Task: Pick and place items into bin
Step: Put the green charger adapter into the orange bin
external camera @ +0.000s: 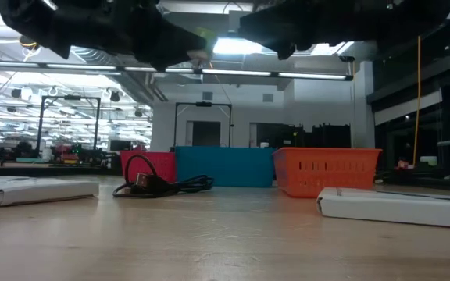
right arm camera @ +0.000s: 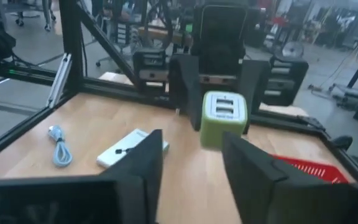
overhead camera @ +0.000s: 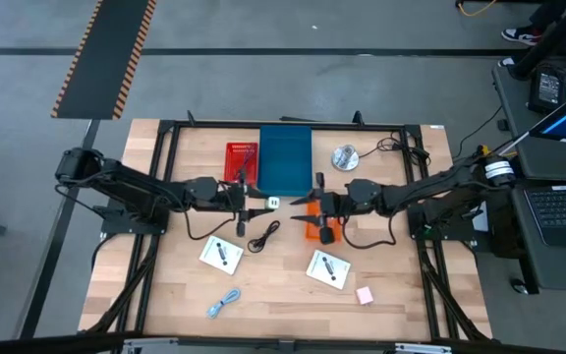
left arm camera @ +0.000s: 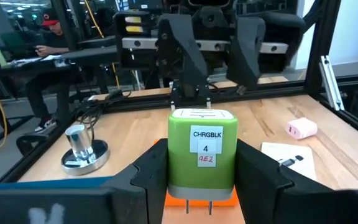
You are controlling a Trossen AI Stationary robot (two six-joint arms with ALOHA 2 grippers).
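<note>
Green charger block (left arm camera: 204, 152) sits clamped in left pincer (left arm camera: 204, 186); right pincer (right arm camera: 188, 165) faces it.

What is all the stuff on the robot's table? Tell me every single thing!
Green charger block: one, green with a white label, held above the table's middle.
Red bin: one, left of the blue bin.
Blue bin: one, far middle.
Orange bin: one, under the right gripper.
Silver disc: one, right of the blue bin.
Black cable: one, coiled, middle.
White cards: two, near side.
Light-blue cable: one, near edge.
Pink block: one, near right.
Table: one, light wood.
Left gripper: shut on the charger.
Right gripper: open, facing the charger.
</note>
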